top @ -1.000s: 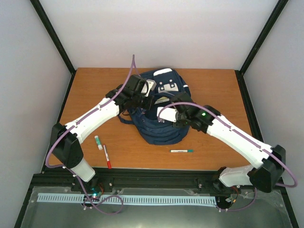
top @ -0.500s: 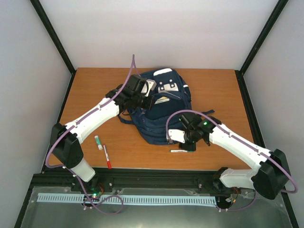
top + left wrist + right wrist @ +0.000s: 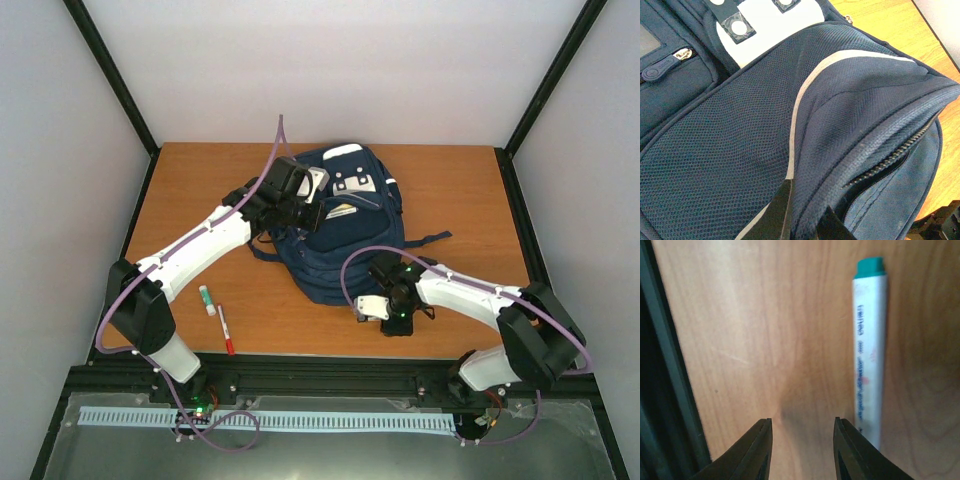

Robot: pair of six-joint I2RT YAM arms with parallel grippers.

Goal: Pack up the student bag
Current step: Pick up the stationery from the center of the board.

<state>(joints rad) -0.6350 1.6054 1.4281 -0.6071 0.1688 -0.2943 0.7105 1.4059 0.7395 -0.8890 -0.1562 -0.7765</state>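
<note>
Student bag (image 3: pixel 340 250) lies on wooden table (image 3: pixel 200 190) inside 3 white walls (image 3: pixel 330 70); left gripper (image 3: pixel 807 197) pinches its fabric, right gripper (image 3: pixel 801 422) gapes empty.

The wooden desk (image 3: pixel 200 185) carries the navy student bag (image 3: pixel 340 260), a red marker (image 3: pixel 226 332), a small green-capped tube (image 3: pixel 207 299) and a teal-capped white marker (image 3: pixel 869 355).
</note>
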